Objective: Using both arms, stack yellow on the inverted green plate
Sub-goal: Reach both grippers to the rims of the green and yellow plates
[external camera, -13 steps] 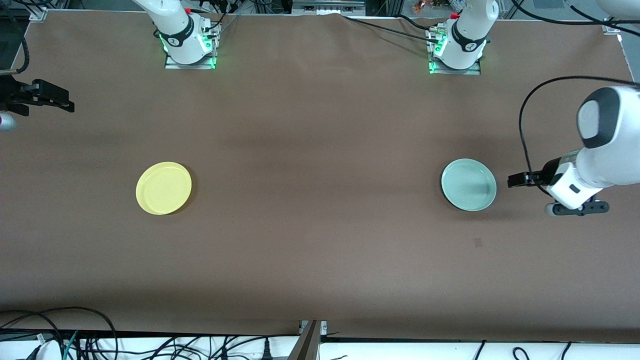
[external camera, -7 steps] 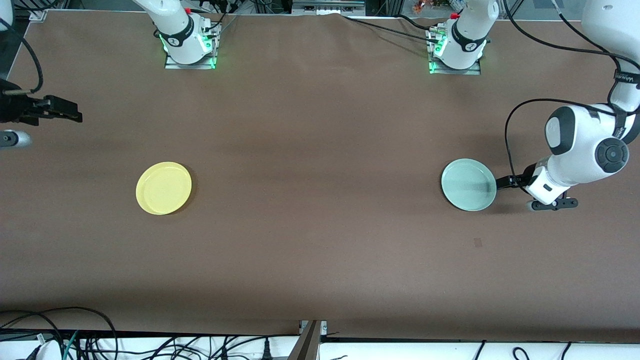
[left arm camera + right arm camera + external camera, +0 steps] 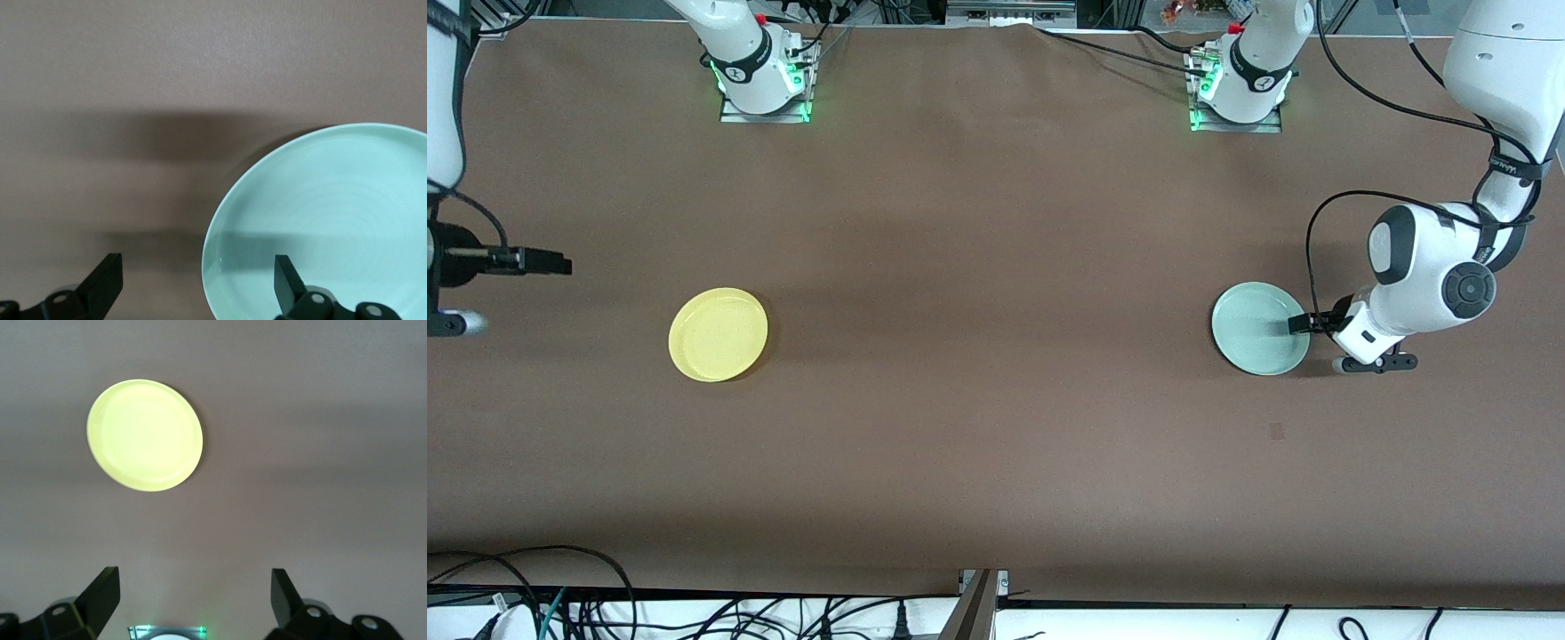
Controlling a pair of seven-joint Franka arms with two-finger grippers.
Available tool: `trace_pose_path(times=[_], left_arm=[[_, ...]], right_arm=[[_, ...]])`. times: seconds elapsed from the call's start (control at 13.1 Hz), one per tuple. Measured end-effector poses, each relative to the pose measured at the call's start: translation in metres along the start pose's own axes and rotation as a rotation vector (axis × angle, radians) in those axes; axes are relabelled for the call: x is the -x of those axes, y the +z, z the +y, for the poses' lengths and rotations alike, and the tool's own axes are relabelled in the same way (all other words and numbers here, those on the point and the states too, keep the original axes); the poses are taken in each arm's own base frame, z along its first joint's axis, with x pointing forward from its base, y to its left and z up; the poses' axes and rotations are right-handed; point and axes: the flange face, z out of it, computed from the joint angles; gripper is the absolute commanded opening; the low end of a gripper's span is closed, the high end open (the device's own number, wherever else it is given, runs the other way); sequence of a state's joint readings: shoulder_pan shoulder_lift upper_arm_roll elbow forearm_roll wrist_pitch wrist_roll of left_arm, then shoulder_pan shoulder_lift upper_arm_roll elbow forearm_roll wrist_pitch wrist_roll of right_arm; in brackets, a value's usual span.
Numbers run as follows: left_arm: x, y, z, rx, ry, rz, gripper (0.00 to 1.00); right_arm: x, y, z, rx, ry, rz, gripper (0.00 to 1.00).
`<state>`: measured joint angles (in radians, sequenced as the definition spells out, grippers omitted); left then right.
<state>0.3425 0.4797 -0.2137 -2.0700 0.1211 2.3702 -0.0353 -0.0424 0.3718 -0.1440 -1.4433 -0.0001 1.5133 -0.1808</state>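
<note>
Here, left tool (image 3: 1303,324) spread at green plate (image 3: 1254,331) rim (right tool (image 3: 560,264) spread)

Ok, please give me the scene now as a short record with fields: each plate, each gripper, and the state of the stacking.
yellow plate: rim up on the table, toward the right arm's end
green plate: rim up, not inverted, toward the left arm's end
left gripper: open, at the green plate's edge, one finger over the plate
right gripper: open, apart from the yellow plate
stacking: not begun
</note>
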Motion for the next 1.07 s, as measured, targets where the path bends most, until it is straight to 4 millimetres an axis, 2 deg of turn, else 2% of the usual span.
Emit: trace_pose_path(times=[0.3, 0.46, 0.53, 0.61, 0.84, 1.07], left_arm=[[0.014, 0.023, -0.004, 0.005, 0.000, 0.026, 1.00], [0.015, 0.024, -0.005, 0.002, 0.008, 0.025, 0.55], [0.015, 0.024, -0.006, 0.001, 0.028, 0.024, 0.39], [0.015, 0.024, -0.007, 0.001, 0.055, 0.024, 0.27], [0.015, 0.019, -0.013, 0.000, 0.092, 0.027, 0.00], [0.017, 0.015, -0.015, -0.002, 0.093, -0.015, 0.00]], right_arm=[[-0.048, 0.086, 0.015, -0.014, -0.032, 0.019, 1.00], [-0.057, 0.128, 0.015, -0.011, -0.038, 0.044, 1.00], [-0.058, 0.145, 0.014, -0.021, -0.035, 0.059, 1.00], [-0.058, 0.161, 0.013, -0.030, -0.033, 0.075, 1.00], [-0.052, 0.202, 0.013, -0.039, -0.027, 0.093, 1.00], [-0.046, 0.226, 0.011, -0.079, 0.003, 0.110, 1.00]])
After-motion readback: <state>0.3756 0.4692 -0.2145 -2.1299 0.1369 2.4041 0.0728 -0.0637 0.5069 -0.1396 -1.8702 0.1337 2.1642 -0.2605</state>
